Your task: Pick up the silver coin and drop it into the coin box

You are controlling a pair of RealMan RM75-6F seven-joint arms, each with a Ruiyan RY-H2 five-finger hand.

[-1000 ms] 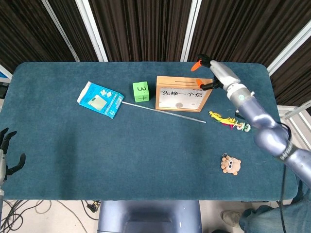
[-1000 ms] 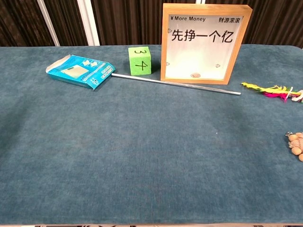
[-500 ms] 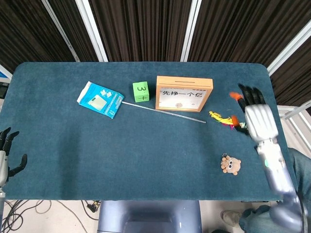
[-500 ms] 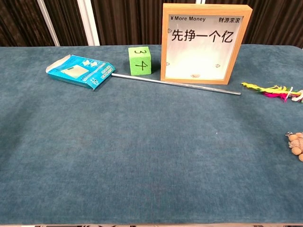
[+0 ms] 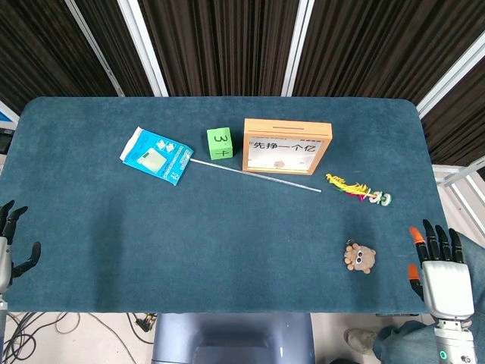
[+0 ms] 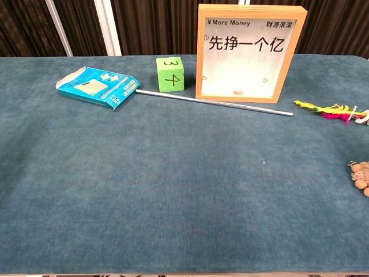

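Observation:
The coin box [image 5: 286, 145] [image 6: 249, 53] is a wooden frame with a clear front, standing upright at the back middle of the table. A small coin [image 5: 279, 162] [image 6: 237, 92] lies at the bottom inside it. My right hand [image 5: 441, 269] hangs off the table's near right corner, fingers spread, holding nothing. My left hand [image 5: 10, 243] sits off the near left edge, fingers apart and empty. The chest view shows neither hand.
A green numbered cube [image 5: 219, 142] [image 6: 170, 74] and a blue packet [image 5: 156, 155] [image 6: 97, 86] lie left of the box. A thin metal rod [image 5: 254, 174] [image 6: 213, 102] runs in front of it. A feathered toy [image 5: 358, 189] [image 6: 331, 109] and a small plush [image 5: 360, 258] [image 6: 361, 176] lie at the right.
My right arm swung from the top of the coin box back and down to the table's near right corner, fingers spread. The coin in the box stayed where it was. The left hand stayed put.

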